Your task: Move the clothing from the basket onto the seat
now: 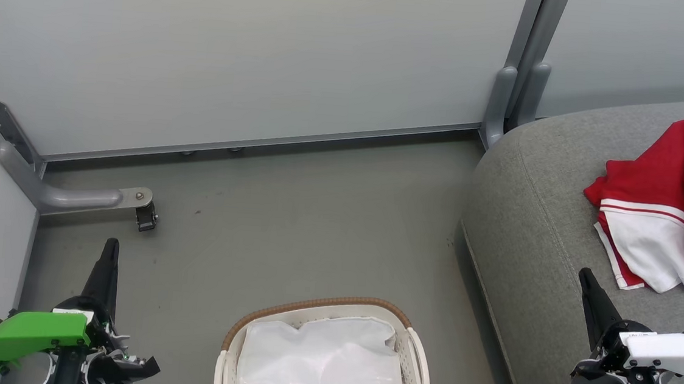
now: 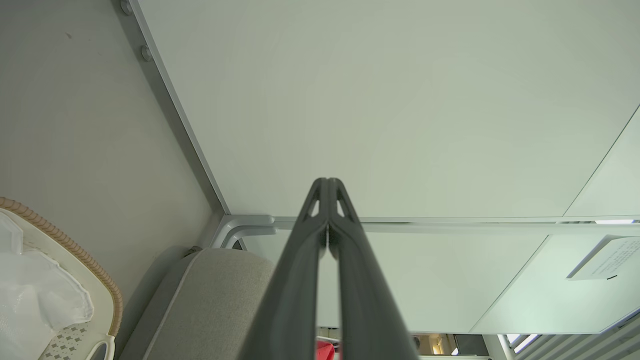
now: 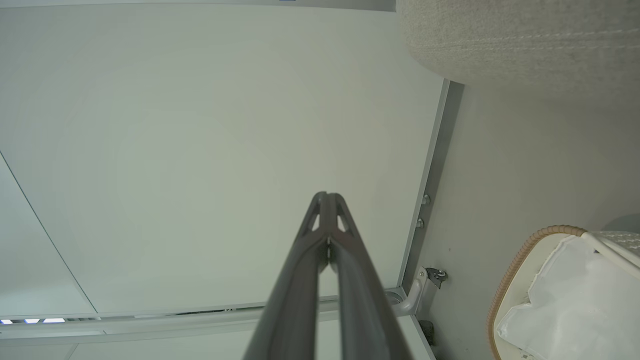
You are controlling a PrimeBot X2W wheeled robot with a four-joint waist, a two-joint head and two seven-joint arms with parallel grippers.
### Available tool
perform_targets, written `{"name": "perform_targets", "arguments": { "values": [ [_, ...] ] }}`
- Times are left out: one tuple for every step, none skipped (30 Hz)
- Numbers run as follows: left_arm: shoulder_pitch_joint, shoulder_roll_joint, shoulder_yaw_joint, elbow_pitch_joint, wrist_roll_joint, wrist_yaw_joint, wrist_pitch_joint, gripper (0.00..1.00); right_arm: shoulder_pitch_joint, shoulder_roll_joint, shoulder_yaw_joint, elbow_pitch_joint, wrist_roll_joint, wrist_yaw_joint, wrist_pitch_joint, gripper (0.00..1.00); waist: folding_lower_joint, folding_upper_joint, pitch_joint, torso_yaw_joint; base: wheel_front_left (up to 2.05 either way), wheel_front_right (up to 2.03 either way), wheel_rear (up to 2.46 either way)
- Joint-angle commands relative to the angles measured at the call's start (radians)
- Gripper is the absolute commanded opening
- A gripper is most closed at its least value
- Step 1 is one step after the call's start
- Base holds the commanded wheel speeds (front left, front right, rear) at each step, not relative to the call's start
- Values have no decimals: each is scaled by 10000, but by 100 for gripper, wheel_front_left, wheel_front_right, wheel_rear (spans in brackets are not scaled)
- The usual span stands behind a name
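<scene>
The clothing (image 1: 677,200) lies crumpled on the seat (image 1: 534,231), at the right of the head view, red fabric heaped over a white panel with striped trim. The basket (image 1: 370,303) stands on the floor (image 1: 290,230) near the seat's rounded side, with a strip of floor between them, and a white liner (image 1: 322,361) shows inside it. The left gripper (image 1: 110,247) hangs over the floor to the basket's left. Its fingers (image 2: 300,280) are pressed together with nothing between them, pointing towards the pale wall panel. The right gripper (image 1: 585,277) is above the seat, near the clothing's white panel but apart from it. Its fingers (image 3: 300,290) are likewise pressed tip to tip and empty.
</scene>
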Motion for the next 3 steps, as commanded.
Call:
{"name": "perform_targets", "arguments": {
  "values": [
    [-116, 59, 21, -15, -33, -42, 40, 0, -79, -26, -10, -25, 38, 0, 13, 0, 0, 0, 0, 0, 0, 0, 0],
    [-116, 59, 21, -15, -33, -42, 40, 0, -79, -26, -10, -25, 38, 0, 13, 0, 0, 0, 0, 0, 0, 0, 0],
    [-116, 59, 21, -15, -33, -42, 40, 0, -79, -26, -9, -25, 36, 0, 12, 0, 0, 0, 0, 0, 0, 0, 0]
  ]
}}
